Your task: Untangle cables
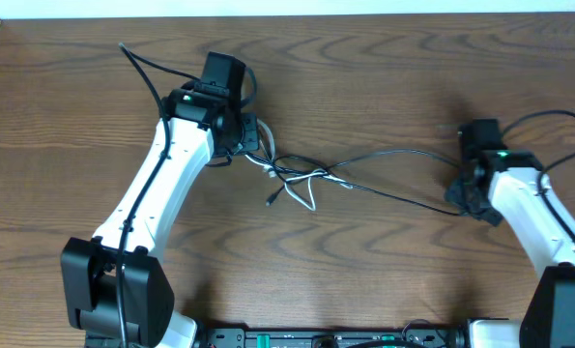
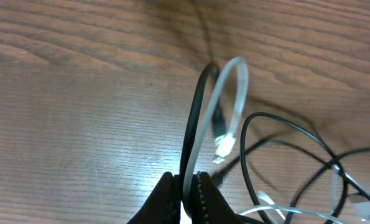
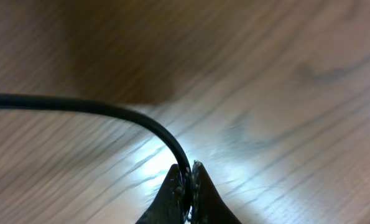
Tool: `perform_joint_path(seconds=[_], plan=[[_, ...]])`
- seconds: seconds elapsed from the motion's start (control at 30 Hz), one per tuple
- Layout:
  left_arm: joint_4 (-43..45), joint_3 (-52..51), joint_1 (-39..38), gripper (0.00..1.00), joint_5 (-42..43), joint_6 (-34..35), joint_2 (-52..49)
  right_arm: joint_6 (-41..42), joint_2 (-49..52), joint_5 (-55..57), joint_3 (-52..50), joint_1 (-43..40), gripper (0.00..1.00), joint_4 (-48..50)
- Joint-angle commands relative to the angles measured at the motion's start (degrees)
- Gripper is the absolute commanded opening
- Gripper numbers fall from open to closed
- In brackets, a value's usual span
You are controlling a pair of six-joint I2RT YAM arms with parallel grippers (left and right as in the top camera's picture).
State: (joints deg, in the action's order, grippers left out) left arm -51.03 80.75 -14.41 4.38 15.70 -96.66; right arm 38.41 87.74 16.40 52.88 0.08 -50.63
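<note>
Overhead, left-wrist and right-wrist views of two arms over a wooden table (image 1: 74,116).

**Left gripper** (image 2: 186,190): seen at the bottom centre of the left-wrist view. The jaws are drawn together with only a thin gap between them. They are clamped on the white cable (image 2: 237,62), and a black strand is pinched alongside it in the same gap. From the jaws the white cable rises toward the upper centre of the frame, bends over in a narrow loop and comes down to a small pale plug (image 2: 224,145), which hangs free just right of the loop. The black strand follows the left side of that loop, touching it. Further thin black and white loops cross one another at the lower right of the frame.

**Right gripper** (image 3: 188,182): seen at the bottom centre of the right-wrist view. The jaws are closed tight on the black cable (image 3: 110,111), with no visible gap beyond the cord itself. The cable leaves the jaws upward, curves left and runs off the left edge of the frame above the wood.

**Overhead view**: the left gripper sits at the upper centre-left of the frame and the right gripper at the right edge, well apart. The knot of crossed loops hangs above the table just right of the left gripper, near the centre of the frame. Black strands stretch from the knot across to the right gripper. How many crossings remain in the knot cannot be told.
</note>
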Motion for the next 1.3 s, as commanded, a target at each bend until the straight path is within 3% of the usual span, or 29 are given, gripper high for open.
perform_joint_path(seconds=[0.0,0.6,0.63,0.77,0.9,0.97,1.03,1.13,1.27], plan=[[-0.1,0.4,2.3,0.1,-3.6,-0.2,0.3,1.0,0.1,7.1,0.6,-4.6,0.01,-0.7],[1.2,0.4,9.0,0.1,-3.3,-0.1,6.3,0.7,0.1,7.8,0.6,-21.6,0.01,-0.8],[1.2,0.4,9.0,0.13,-2.7,-0.1,6.8,0.7,0.1,6.9,0.6,-22.0,0.01,-0.5],[1.5,0.4,8.9,0.22,8.4,-0.1,8.0,-6.2,0.1,-2.8,0.6,-22.1,0.01,3.0],[2.3,0.4,8.8,0.22,20.6,-0.1,7.9,-19.0,0.1,-23.6,0.6,-22.0,0.01,8.9],[2.5,0.4,8.8,0.22,22.3,-0.1,7.9,-25.0,0.1,-34.7,0.6,-21.4,0.09,11.1],[2.2,0.3,8.8,0.33,21.0,-0.2,7.9,-28.2,0.1,-41.8,0.6,-20.7,0.22,12.0],[1.5,-0.2,8.8,0.5,16.9,-0.2,7.9,-28.7,0.1,-43.8,0.6,-19.8,0.31,11.9],[0.7,-2.4,8.8,0.58,14.4,-2.1,7.5,-29.3,0.1,-43.7,0.6,-19.1,0.41,11.5]])
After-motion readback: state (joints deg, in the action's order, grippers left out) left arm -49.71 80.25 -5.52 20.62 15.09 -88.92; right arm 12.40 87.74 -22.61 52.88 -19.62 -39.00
